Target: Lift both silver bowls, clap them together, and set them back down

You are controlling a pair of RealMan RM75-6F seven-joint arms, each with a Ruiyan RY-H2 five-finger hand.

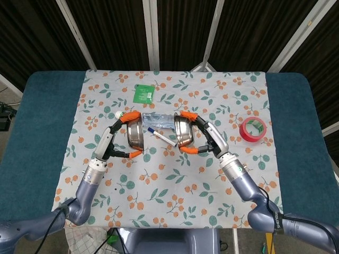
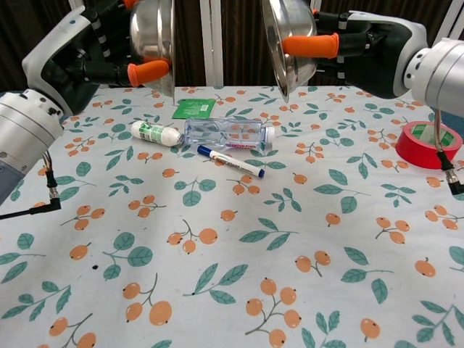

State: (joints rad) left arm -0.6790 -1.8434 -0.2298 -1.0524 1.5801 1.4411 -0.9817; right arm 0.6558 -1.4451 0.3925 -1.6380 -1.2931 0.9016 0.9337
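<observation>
**Two silver bowls held up, mouths facing, a gap between them**

The left hand [image 1: 114, 142] is gripping the left silver bowl [image 1: 134, 134] by its rim, orange fingertips [image 2: 147, 72] pressing the outside behind the edge. The bowl is hanging tipped on its side above the flowered tablecloth [image 1: 175, 180], mouth turning toward the middle. A narrow open gap is showing between the two bowls, and through it, in the head view, one blue-capped marker [image 1: 161, 137] and one clear plastic bottle [image 1: 161, 120] are lying on the cloth below. The right silver bowl [image 1: 183, 133] is hanging likewise tipped, mouth facing the left one, apart from it. The right hand [image 1: 207, 138] is clasping it at the rim.

Both bowls are shiny, smooth steel with a thin lip. Counted: two bowls, one bottle, one marker, one small white tube [image 2: 156, 133] just beside the bottle, one green packet [image 1: 143, 93] toward the far edge, one red tape roll [image 1: 252, 128] near the cloth's right border. The near half of the cloth is lying open.
</observation>
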